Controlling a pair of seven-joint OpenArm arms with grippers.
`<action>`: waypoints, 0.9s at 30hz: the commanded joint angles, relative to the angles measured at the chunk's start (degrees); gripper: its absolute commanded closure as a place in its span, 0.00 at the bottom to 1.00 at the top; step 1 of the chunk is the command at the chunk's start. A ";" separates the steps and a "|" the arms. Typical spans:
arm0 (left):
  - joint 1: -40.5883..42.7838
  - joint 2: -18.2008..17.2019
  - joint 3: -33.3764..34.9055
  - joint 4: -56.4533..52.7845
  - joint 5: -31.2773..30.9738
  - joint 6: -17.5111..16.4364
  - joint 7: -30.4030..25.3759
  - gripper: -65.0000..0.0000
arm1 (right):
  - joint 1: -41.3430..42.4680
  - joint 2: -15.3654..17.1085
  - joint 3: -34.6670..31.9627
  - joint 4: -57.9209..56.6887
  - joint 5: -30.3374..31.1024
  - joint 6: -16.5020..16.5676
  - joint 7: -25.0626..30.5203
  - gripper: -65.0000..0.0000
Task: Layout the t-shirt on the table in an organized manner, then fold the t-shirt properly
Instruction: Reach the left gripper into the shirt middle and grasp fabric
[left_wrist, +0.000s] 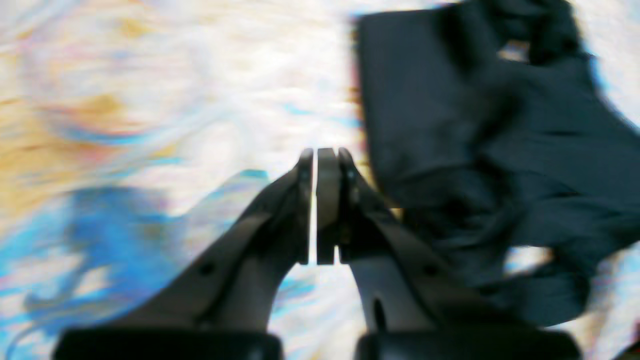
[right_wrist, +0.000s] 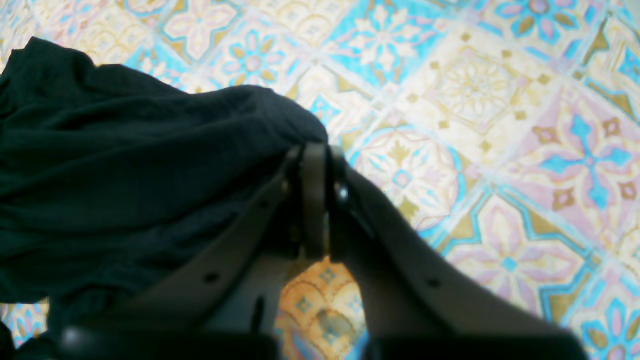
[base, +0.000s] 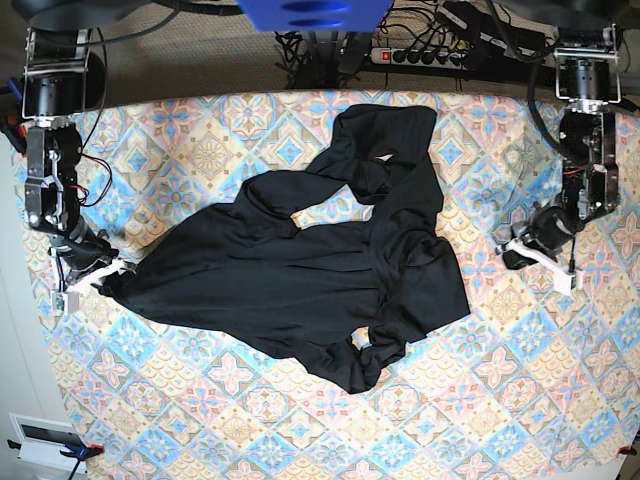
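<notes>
The black t-shirt lies crumpled and spread across the middle of the patterned table, with one sleeve reaching toward the back edge. My right gripper is at the shirt's leftmost corner. In the right wrist view it is shut on a bunched edge of the t-shirt. My left gripper hovers over bare table just right of the shirt. The blurred left wrist view shows it shut with nothing between its fingers, and the t-shirt lies to its right.
A power strip with cables runs behind the table's back edge, beside a blue mount. A white box sits off the table's front left corner. Both arm bases stand at the back corners.
</notes>
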 joint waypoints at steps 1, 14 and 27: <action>-2.77 0.71 1.01 1.11 -1.06 -0.56 -0.45 0.95 | 1.26 1.47 0.70 0.99 0.25 0.37 1.67 1.00; -15.96 13.37 15.78 -6.54 5.62 -0.47 2.27 0.45 | 0.73 -0.11 0.26 3.01 0.25 0.37 1.59 1.00; -22.37 21.37 24.05 -18.05 17.31 -0.47 -1.95 0.67 | -0.15 -0.55 0.09 4.07 0.25 0.37 1.50 1.00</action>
